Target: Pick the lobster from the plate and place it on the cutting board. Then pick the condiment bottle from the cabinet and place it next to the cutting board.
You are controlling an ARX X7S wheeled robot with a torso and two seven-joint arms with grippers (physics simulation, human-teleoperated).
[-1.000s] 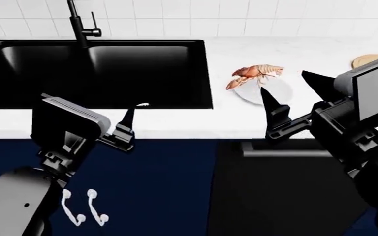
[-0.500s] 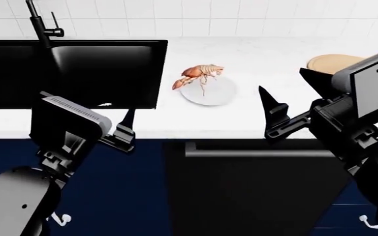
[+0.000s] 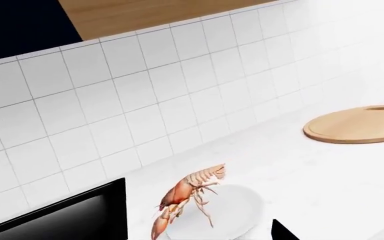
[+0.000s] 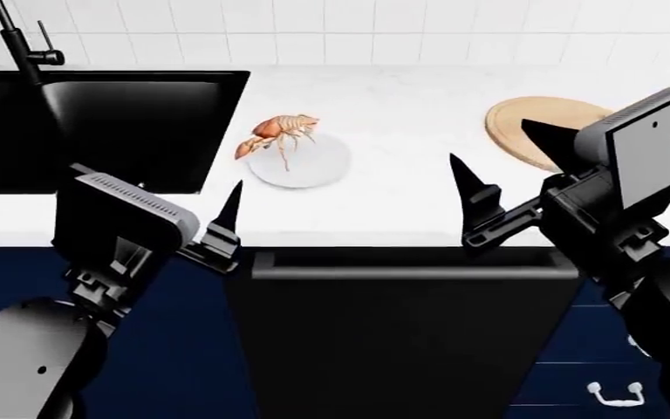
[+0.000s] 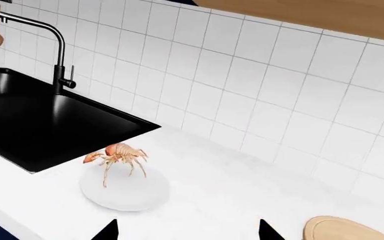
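The orange-red lobster (image 4: pixel 275 133) lies on the far-left rim of the white plate (image 4: pixel 311 166) on the white counter, right of the sink. The round light-wood cutting board (image 4: pixel 533 118) lies farther right, partly behind my right arm. My left gripper (image 4: pixel 224 218) hangs before the counter's front edge, near side of the plate; only one fingertip (image 3: pixel 280 232) shows in the left wrist view, set wide, empty. My right gripper (image 4: pixel 508 166) is open and empty, between plate and board, its tips (image 5: pixel 108 231) wide apart. The condiment bottle is out of view.
A black sink (image 4: pixel 114 122) with a black faucet (image 4: pixel 21 44) fills the counter's left. A dark appliance front with a bar handle (image 4: pixel 405 266) sits under the counter. A wooden wall cabinet's underside (image 5: pixel 312 12) shows above the tiled wall.
In the head view the sink, plate, lobster and board have slid left, and the board shows more fully. Both arms keep the same pose; both grippers stay empty.
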